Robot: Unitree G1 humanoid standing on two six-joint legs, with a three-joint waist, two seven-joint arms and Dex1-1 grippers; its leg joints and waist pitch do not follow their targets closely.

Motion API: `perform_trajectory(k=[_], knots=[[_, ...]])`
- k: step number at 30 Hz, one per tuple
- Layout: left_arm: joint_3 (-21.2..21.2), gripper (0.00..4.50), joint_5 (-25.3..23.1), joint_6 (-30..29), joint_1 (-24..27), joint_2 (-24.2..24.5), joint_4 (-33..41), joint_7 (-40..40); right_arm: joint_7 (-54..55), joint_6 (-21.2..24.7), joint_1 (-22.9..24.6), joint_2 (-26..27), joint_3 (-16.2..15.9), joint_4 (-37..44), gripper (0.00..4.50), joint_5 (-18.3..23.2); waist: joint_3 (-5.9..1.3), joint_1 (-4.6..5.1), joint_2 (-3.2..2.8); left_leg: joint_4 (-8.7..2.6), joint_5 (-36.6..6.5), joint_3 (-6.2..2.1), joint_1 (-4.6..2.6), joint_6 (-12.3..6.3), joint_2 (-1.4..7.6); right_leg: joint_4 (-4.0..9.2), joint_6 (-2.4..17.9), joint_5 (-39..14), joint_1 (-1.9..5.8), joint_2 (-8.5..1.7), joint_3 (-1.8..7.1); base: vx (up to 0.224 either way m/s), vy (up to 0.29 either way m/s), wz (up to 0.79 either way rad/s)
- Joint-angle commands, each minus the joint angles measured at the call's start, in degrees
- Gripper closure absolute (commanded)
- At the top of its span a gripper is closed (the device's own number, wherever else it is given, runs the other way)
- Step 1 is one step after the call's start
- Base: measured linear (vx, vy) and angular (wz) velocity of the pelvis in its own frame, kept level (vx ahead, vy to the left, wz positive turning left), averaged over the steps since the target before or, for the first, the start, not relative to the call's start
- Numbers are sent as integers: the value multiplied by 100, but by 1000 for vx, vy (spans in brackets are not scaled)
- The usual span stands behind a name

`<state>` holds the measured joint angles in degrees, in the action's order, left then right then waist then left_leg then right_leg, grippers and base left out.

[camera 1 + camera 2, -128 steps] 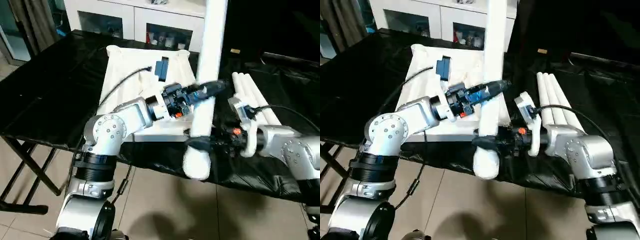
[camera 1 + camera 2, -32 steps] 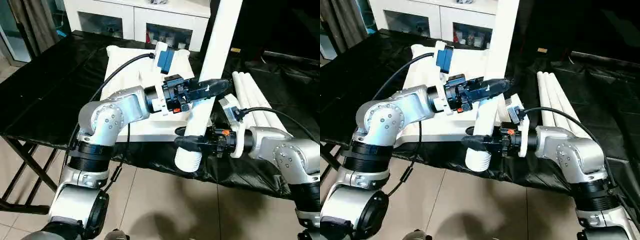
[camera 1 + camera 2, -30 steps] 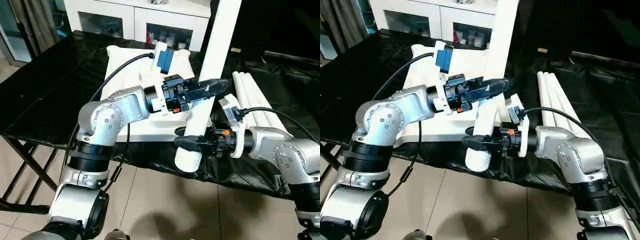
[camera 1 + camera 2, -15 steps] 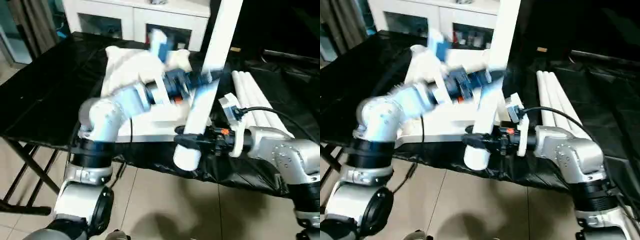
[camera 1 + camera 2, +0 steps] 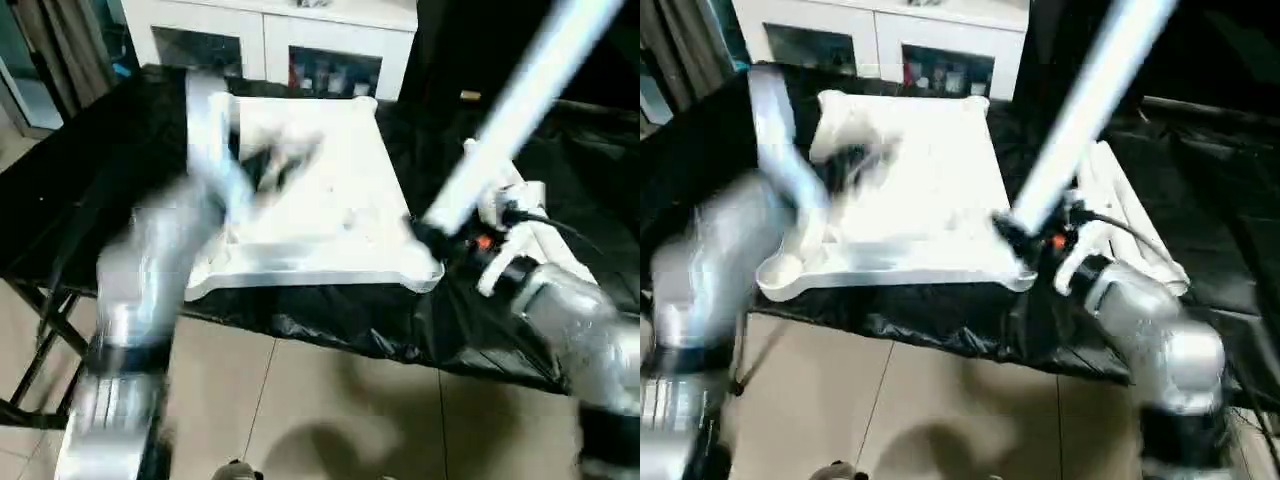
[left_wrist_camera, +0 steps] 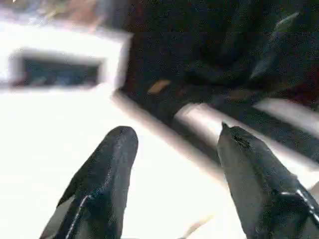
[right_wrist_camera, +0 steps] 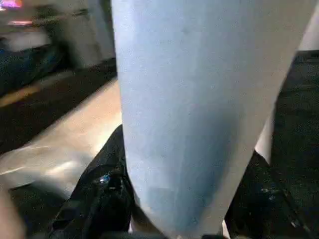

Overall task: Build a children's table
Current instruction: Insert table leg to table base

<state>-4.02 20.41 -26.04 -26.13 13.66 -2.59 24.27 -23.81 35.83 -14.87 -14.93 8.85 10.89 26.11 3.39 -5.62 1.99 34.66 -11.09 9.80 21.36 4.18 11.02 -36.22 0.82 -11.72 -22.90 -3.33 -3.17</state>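
The white tabletop (image 5: pixel 330 215) lies underside up on the black-covered table. My right gripper (image 5: pixel 432 236) is shut on a long white leg (image 5: pixel 510 110). The leg slants up to the right, its lower end by the tabletop's near right corner socket (image 5: pixel 425 268). In the right wrist view the leg (image 7: pixel 194 109) sits between my black fingers (image 7: pixel 107 184). My left arm (image 5: pixel 150 260) is a blur at the left, with its gripper (image 6: pixel 174 134) open over the tabletop and holding nothing. More legs (image 5: pixel 1102 165) lie on the table at the right.
A white glass-doored cabinet (image 5: pixel 270 40) stands behind the table. The table's front edge (image 5: pixel 330 335) drops to a tiled floor (image 5: pixel 330 420). Black cloth (image 5: pixel 80 170) covers the table's left side.
My left gripper has let go of the leg and swung left over the tabletop. My right gripper has carried the leg right and tilted it, bringing its lower end to the near right corner.
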Motion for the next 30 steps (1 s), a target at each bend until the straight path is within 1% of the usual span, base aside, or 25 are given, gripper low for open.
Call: perform_trajectory(k=[1, 2, 3, 5, 6, 9, 10, 11, 12, 13, 14, 15, 16, 17, 18, 19, 20, 21, 22, 23, 24, 25, 27, 29, 30], knots=[[-20, 151, -586, 475, 202, 83, 156, -528, 581, -365, 154, 168, 115, 199, 261, -388, -425, 24, -75, -398, -454, -61, -73, 197, 185, 403, 814, -207, 331, -393, 273, 0, 0, 0], [-24, 151, -733, 631, 334, 86, 152, -660, 729, -457, 230, 250, 93, 226, 261, -477, -397, 45, -84, -417, -572, -57, -67, 187, 192, 445, 760, -362, 309, -391, 276, 0, 0, 0], [-98, 151, -778, 758, 468, 36, 127, -784, 889, -492, 326, 320, 21, 235, 261, -581, -394, 48, -55, -432, -675, -65, -75, 188, 190, 454, 723, -574, 316, -399, 278, 0, 0, 0], [-190, 151, -767, 875, 559, -26, 83, -853, 952, -486, 401, 343, -82, 233, 261, -659, -373, 55, -46, -444, -783, -60, -78, 195, 190, 475, 701, -768, 301, -397, 285, 0, 0, 0], [-289, 151, -787, 1125, 686, -145, 84, -906, 909, -571, 517, 314, -326, 281, 261, -826, -373, 55, -46, -448, -818, -63, -79, 201, 191, 479, 693, -824, 298, -399, 284, 0, 0, 0], [-86, 151, -823, 1163, 907, -194, 286, -858, 895, -675, 626, 459, -402, 324, 261, -819, -358, 77, -51, -458, -936, -68, -63, 156, 201, 490, 610, -912, 278, -409, 298, 0, 0, 0], [-36, 151, -817, 1195, 964, -220, 336, -831, 936, -702, 643, 501, -381, 328, 261, -817, -374, 92, -112, -329, -1074, 109, -267, 361, 224, 627, 459, -1174, 80, -259, 436, -1, 5, -19], [-36, 151, -817, 1195, 964, -220, 336, -831, 936, -702, 643, 501, -381, 328, 261, -817, -352, 83, -49, -323, -1452, 135, -338, 559, 179, 590, 428, -1535, 69, -170, 426, -1, 5, -19], [24, 151, -853, 1253, 1062, -272, 430, -877, 956, -730, 680, 491, -415, 308, 261, -867, -308, 97, -99, -318, -2254, 247, -612, 777, 193, 707, 286, -2358, -85, 68, 485, -16, 5, -37], [44, 151, -877, 1302, 1102, -293, 455, -905, 967, -773, 700, 493, -441, 295, 261, -907, -259, 129, -75, -297, -2689, 243, -770, 763, 188, 716, 298, -2671, -173, 164, 421, -13, 6, -45], [74, 151, -927, 1376, 1157, -319, 482, -962, 988, -841, 729, 517, -456, 279, 261, -939, -177, 156, -39, -377, -3102, 178, -816, 578, 188, 714, 353, -2839, -125, 167, 350, -13, 6, -45], [93, 151, -969, 1412, 1184, -331, 486, -993, 1005, -847, 746, 532, -445, 282, 261, -927, -161, 155, 21, -499, -3189, 44, -499, 287, 108, 697, 301, -3177, 230, -39, 282, 48, 29, -54], [95, 151, -971, 1415, 1186, -331, 487, -994, 1005, -849, 746, 531, -446, 282, 261, -928, -216, 143, -40, -565, -2974, 35, -405, 184, 98, 747, 237, -3338, 401, -141, 367, 66, 34, -37], [122, 151, -1066, 1488, 1253, -350, 499, -1024, 1004, -900, 765, 509, -501, 265, 261, -985, -234, 161, -91, -560, -2744, 2, -449, 36, 94, 835, 189, -3643, 421, -256, 352, 66, 34, -37], [126, 151, -1112, 1509, 1279, -358, 503, -1040, 997, -918, 771, 496, -536, 255, 261, -1018, -280, 180, -71, -578, -2251, -17, -333, -38, 74, 839, 208, -3491, 599, -283, 361, 48, 14, -20], [146, 151, -1141, 1524, 1308, -358, 513, -1042, 996, -936, 775, 471, -580, 225, 261, -1096, -297, 206, -31, -570, -2021, -14, -301, -74, 58, 841, 248, -3340, 632, -274, 376, 64, 5, -12], [159, 151, -1150, 1528, 1327, -359, 520, -1039, 942, -924, 780, 449, -618, 205, 261, -1107, -346, 231, -32, -543, -1611, -17, -293, -164, 25, 783, 434, -2858, 684, -251, 402, 64, 5, -12], [159, 151, -1150, 1528, 1327, -359, 520, -1039, 942, -924, 780, 449, -618, 205, 261, -1107, -353, 248, -30, -531, -1497, -9, -323, -215, 20, 756, 570, -2598, 674, -226, 415, 81, -3, 2], [170, 151, -1161, 1543, 1345, -360, 534, -1048, 895, -948, 789, 427, -659, 192, 261, -1129, -373, 284, -30, -514, -1315, 5, -378, -314, 18, 694, 935, -2022, 678, -188, 424, 94, 0, 10], [160, 151, -1169, 1559, 1379, -372, 569, -1084, 902, -1029, 791, 419, -715, 140, 261, -1209, -392, 295, 0, -499, -1158, 28, -410, -418, 9, 646, 1280, -1454, 699, -162, 429, 94, 0, 10], [153, 151, -1177, 1569, 1393, -379, 586, -1104, 909, -1073, 791, 415, -732, 119, 261, -1241, -398, 280, -26, -487, -971, 37, -402, -519, -7, 593, 1555, -941, 742, -156, 445, 106, 6, 11], [137, 151, -1153, 1568, 1410, -392, 605, -1120, 867, -1083, 792, 410, -749, 111, 261, -1215, -397, 270, -45, -482, -901, 42, -405, -555, -11, 572, 1664, -744, 752, -153, 447, 117, 3, 8], [126, 151, -1138, 1563, 1420, -402, 615, -1133, 840, -1116, 796, 408, -763, 115, 261, -1206, -428, 210, -17, -421, -505, 42, -339, -685, -100, 487, 1838, 47, 909, -92, 491, 116, 8, 7], [126, 151, -1153, 1574, 1440, -408, 633, -1147, 771, -1196, 808, 413, -790, 121, 261, -1204, -451, 177, -22, -408, -312, 31, -340, -767, -120, 428, 1852, 452, 945, -62, 489, 105, 19, 5], [138, 151, -1165, 1587, 1453, -409, 643, -1143, 761, -1188, 823, 404, -812, 129, 261, -1244, -479, 152, -26, -392, 17, 6, -367, -901, -139, 338, 1791, 1014, 957, -6, 458, 103, 21, 5]])
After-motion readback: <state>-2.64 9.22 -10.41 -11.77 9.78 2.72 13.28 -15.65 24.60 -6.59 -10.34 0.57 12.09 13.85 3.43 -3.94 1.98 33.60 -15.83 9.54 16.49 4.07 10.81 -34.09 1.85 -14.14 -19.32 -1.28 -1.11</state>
